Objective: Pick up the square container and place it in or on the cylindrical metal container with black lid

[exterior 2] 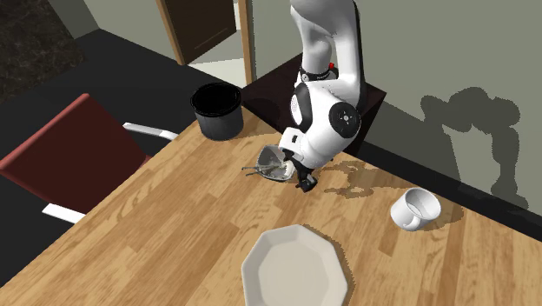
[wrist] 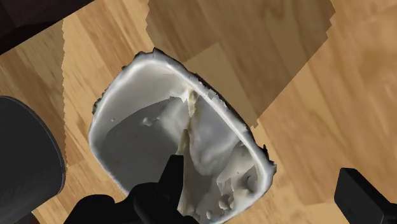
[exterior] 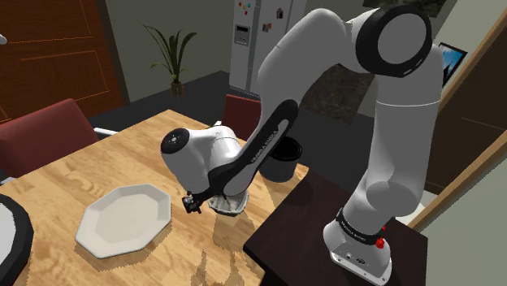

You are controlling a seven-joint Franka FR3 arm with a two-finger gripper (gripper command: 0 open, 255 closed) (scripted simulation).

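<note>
Gripper [wrist: 257, 168] fingers stand apart astride one wall of the single square container [wrist: 146, 133], one finger inside it and the other outside, not touching it. The container rests on the table [exterior 2: 174, 226] near the one black pot [exterior 2: 217, 111]. One white plate [exterior 2: 294, 268] and one white mug [exterior 2: 414, 209] lie farther from the pot.

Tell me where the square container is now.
In the second exterior view, the square container sits on the table, just right of the black pot and beneath the end effector.
</note>
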